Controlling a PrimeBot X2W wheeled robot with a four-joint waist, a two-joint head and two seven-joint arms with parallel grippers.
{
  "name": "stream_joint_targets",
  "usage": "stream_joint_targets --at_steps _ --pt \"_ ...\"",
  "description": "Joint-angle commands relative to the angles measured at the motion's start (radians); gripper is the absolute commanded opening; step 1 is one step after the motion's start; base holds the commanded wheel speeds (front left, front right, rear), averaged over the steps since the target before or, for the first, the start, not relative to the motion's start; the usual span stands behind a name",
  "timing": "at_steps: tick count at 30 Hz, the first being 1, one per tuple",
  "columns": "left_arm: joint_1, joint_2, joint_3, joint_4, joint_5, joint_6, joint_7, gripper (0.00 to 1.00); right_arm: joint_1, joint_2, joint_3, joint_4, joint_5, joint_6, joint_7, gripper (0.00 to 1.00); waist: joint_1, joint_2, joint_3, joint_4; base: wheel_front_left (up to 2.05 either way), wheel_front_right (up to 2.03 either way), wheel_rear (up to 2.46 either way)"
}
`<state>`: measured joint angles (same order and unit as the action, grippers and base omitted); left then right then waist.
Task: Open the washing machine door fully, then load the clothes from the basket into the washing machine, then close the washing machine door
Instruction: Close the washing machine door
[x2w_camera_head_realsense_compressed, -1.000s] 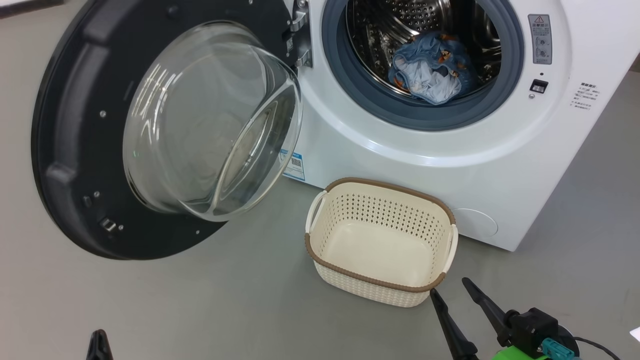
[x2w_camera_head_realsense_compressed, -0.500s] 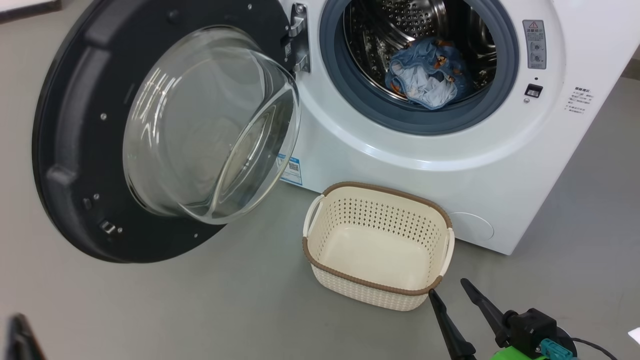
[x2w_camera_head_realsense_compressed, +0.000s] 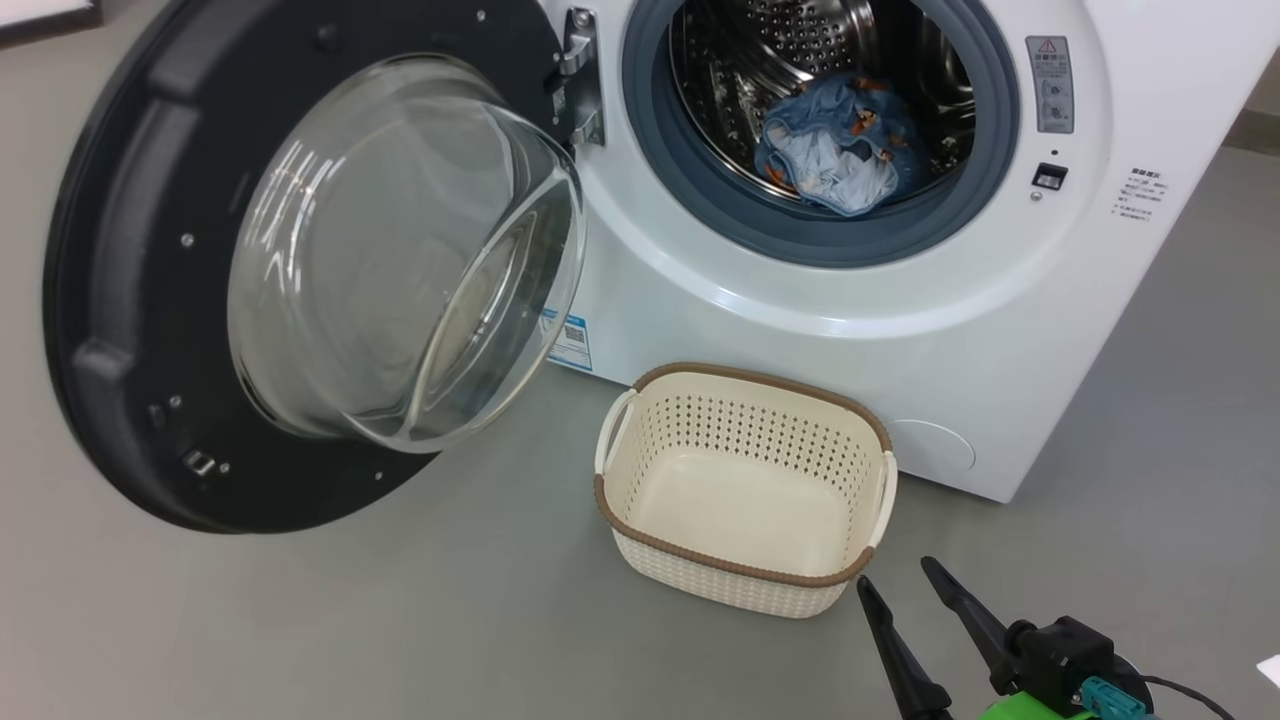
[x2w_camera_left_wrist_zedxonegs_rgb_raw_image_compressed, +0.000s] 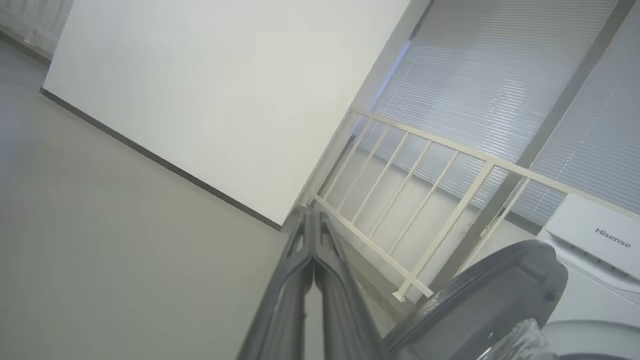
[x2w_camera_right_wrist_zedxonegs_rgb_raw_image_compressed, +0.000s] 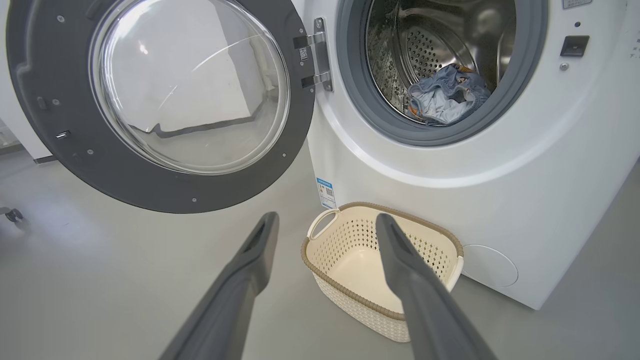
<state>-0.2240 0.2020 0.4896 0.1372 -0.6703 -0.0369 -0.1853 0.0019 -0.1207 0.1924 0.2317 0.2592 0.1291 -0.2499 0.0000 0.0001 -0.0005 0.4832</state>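
The washing machine (x2w_camera_head_realsense_compressed: 900, 330) stands on the grey floor (x2w_camera_head_realsense_compressed: 400, 620) with the washing machine door (x2w_camera_head_realsense_compressed: 120, 300) swung wide on its hinge (x2w_camera_head_realsense_compressed: 580, 75). The door's dark inner face and its glass bowl (x2w_camera_head_realsense_compressed: 400, 250) face the head camera. The upper frame edge cuts off the top of the door, the top of the drum (x2w_camera_head_realsense_compressed: 800, 40) and the upper cabinet. The clothes (x2w_camera_head_realsense_compressed: 835, 150) lie bunched low in the drum behind the gasket (x2w_camera_head_realsense_compressed: 700, 210). Blue printed fabric and a pale blue piece are distinguishable; separate garments cannot be counted. The glass bowl partly covers the blue label sticker (x2w_camera_head_realsense_compressed: 568, 340), and its print is too small to read. The basket (x2w_camera_head_realsense_compressed: 730, 588) sits on the floor just before the washer front, below the opening, with its cream bottom fully exposed. Contact with the cabinet cannot be determined. The right gripper (x2w_camera_head_realsense_compressed: 897, 572) hovers near the basket's front right corner, jaws spread wide and grasping nothing; the bottom frame edge crops its wrist. In the left wrist view, the left gripper (x2w_camera_left_wrist_zedxonegs_rgb_raw_image_compressed: 311, 215) has its fingers pressed together, empty, aimed toward a white wall (x2w_camera_left_wrist_zedxonegs_rgb_raw_image_compressed: 225, 100) and a railing (x2w_camera_left_wrist_zedxonegs_rgb_raw_image_compressed: 425, 200). A blurred, cropped portion of the door edge shows at lower right.
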Motion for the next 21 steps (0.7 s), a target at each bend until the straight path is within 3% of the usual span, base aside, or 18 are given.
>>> stream_joint_targets --at_steps 1,10,21 --pt "-0.059 0.053 0.04 0.003 -0.034 -0.012 0.017 0.0 -0.015 -0.003 0.022 -0.023 0.014 0.002 -0.012 1.0 0.0 -0.0001 0.005 -0.005 0.0 0.0 0.0" --pt "-0.292 0.153 0.124 0.317 -0.38 -0.049 0.312 0.0 -0.022 -0.025 0.019 -0.014 0.033 0.002 -0.012 1.0 0.0 -0.0001 0.034 -0.025 0.0 0.0 0.0" --pt "-0.376 0.183 0.208 0.498 -0.577 -0.041 0.488 0.0 -0.053 -0.057 0.034 -0.008 0.04 0.002 -0.012 1.0 0.0 -0.0001 0.08 -0.083 0.0 0.0 0.0"
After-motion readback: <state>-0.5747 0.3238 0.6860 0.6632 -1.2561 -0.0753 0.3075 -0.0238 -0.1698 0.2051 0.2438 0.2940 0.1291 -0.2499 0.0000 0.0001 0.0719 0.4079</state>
